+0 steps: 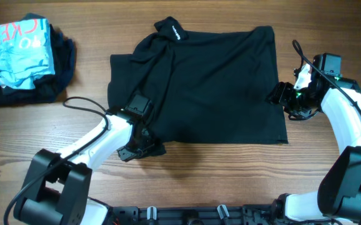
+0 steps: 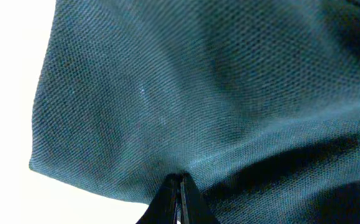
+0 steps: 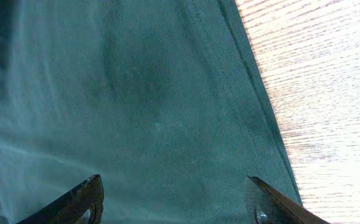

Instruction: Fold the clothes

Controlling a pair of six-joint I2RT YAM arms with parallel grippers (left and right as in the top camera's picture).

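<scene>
"Black T-shirt (image 1: 212,87): where does it lie against the jaws?"

"Spread flat on the wooden tabletop (image 1: 230,181), between the two pairs. Its long axis runs across, from the left jaws toward the right jaws."

"Which way does it point?"

"A sleeve (image 1: 171,28), with its white lettering, sits at the far edge, straight beyond the left jaws and away from the robot. A straight stitched edge (image 3: 258,81) faces the right jaws."

"How do the left jaws stand?"

"Pressed together, pinching a pucker of the cloth at the shirt's near corner. In the left wrist view the fingertips (image 2: 181,199) meet and creases fan out from them."

"And the right ones?"

"Spread wide at the shirt's right edge, with cloth showing between the fingers (image 3: 74,205) and bare wood just outside one of them. Whether they touch the fabric I cannot tell."

"Anything else?"

"A light-blue garment (image 1: 15,47) with red lettering lies on a dark heap (image 1: 65,59), well apart, beyond the left jaws on their outer side."
</scene>
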